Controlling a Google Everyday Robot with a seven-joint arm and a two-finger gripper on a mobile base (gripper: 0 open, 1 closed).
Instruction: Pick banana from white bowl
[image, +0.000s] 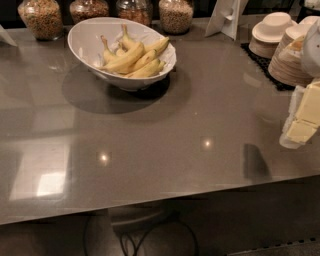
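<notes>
One white bowl (80, 40) back-left on bench (150, 130), about six bananas (142, 67) piled inside; top banana (125, 59) lies diagonally. Four jars (40, 17) behind. Gripper (305, 120) at right edge, well apart from bowl; fully open.

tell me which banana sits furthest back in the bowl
The banana whose stem points up nearest the back wall of the bowl; the others lie in front. The gripper is at far right.

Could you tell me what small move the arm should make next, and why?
Probably carry the gripper across the grey countertop toward the large glossy white bowl: it hangs at the picture's right edge, far from the small yellow bananas piled inside the bowl.
</notes>
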